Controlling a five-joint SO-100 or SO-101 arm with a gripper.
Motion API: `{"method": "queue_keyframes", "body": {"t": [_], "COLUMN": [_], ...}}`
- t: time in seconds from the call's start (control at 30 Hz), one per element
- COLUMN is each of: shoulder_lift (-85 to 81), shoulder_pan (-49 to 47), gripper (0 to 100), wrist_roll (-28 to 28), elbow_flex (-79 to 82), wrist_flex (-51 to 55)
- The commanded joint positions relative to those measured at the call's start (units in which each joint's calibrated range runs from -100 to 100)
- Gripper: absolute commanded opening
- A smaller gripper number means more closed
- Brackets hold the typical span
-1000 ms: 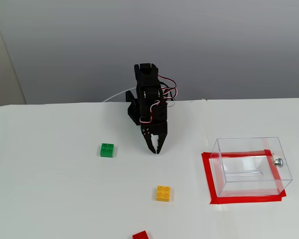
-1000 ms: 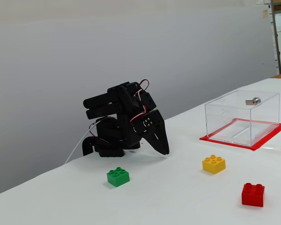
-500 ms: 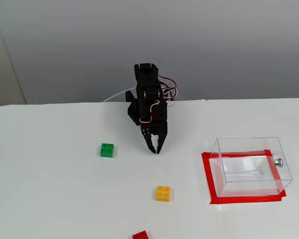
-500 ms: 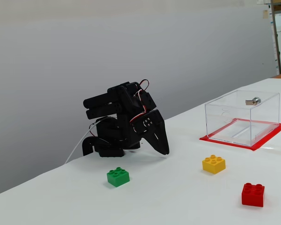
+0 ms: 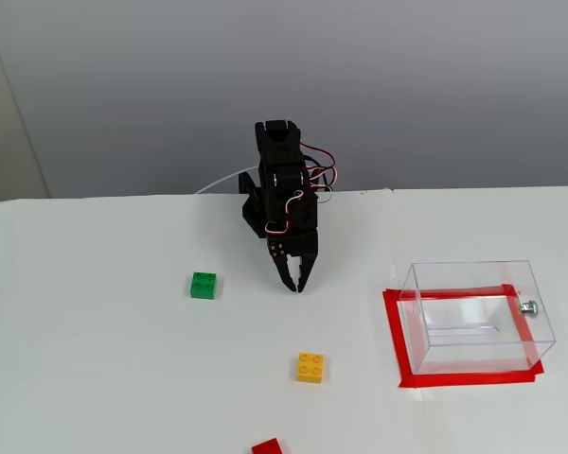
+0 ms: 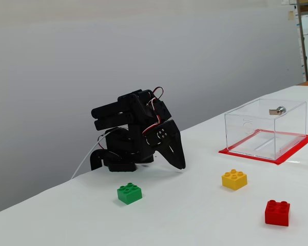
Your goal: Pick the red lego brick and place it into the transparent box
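A: How does the arm (image 5: 282, 184) stand?

B: It is folded low over its base at the far side of the white table (image 5: 95, 378). The gripper (image 5: 294, 282) points down to the table, with its tips just above the surface or on it; the views do not settle which. In a fixed view its two fingers meet at the tips, so the jaws are closed and hold nothing. In the other fixed view the gripper (image 6: 178, 164) shows only from the side, as one dark wedge.

A: Where is the red lego brick?

B: It lies on the table, well apart from the gripper, toward the near edge. In a fixed view the red lego brick (image 5: 267, 446) is cut by the bottom edge, and only a part shows. The yellow brick (image 5: 310, 367) lies between it and the gripper. The green brick (image 5: 204, 285) lies to the left of the gripper in this view.

A: And the transparent box?

B: The transparent box (image 5: 473, 317) stands on the right side, inside a red tape rectangle (image 5: 394, 340), with nothing in it. A small silver knob (image 5: 528, 305) is on its right wall.

A: What does the side camera add?

B: There the red lego brick (image 6: 277, 212) is whole, with studs on top, and it stands flat. This view also shows the folded links of the arm (image 6: 128, 130), which the other view sees only from the front.
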Motion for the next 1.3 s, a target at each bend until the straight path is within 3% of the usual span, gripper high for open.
{"method": "queue_keyframes", "body": {"t": [0.0, 1.0, 1.27], "shoulder_lift": [-0.51, 0.51, 11.2], "shoulder_pan": [0.44, -1.19, -1.04], "gripper": [2, 2, 2], "wrist_roll": [0.1, 0.1, 1.36], "elbow_flex": [-1.04, -3.49, -9.45], "wrist_flex": [-0.28, -2.11, -14.81]}}
